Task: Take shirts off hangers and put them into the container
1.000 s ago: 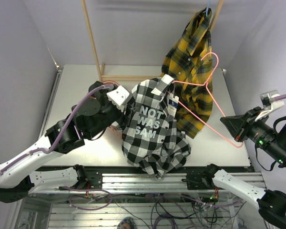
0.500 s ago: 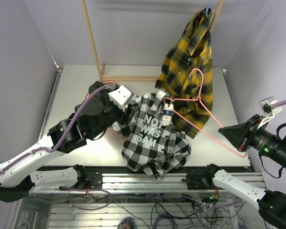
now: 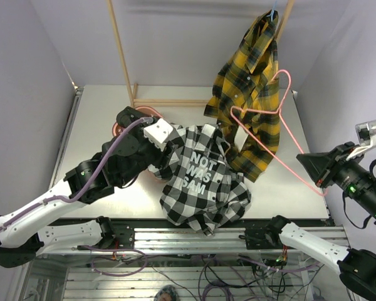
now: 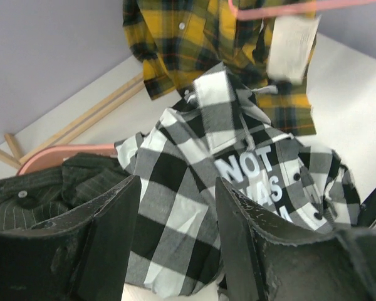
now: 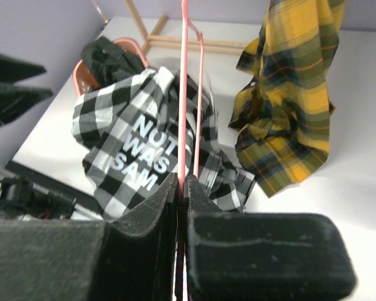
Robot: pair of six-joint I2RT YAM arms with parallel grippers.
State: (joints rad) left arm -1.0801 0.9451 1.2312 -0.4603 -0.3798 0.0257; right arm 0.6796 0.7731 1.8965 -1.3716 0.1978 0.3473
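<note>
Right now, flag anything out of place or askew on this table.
The black-and-white shirt lies crumpled mostly on the table, next to the pink basket rather than inside it. The right gripper is shut on the bare pink hanger, held tilted in the air. The yellow shirt hangs lopsided.

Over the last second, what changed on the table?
The right gripper, shut on the pink hanger, barely moved overall, but the hanger came out of the collar of the black-and-white shirt, which slumped down. Unchanged: the yellow shirt hangs from the rack, and the left gripper is open by the heap.
</note>
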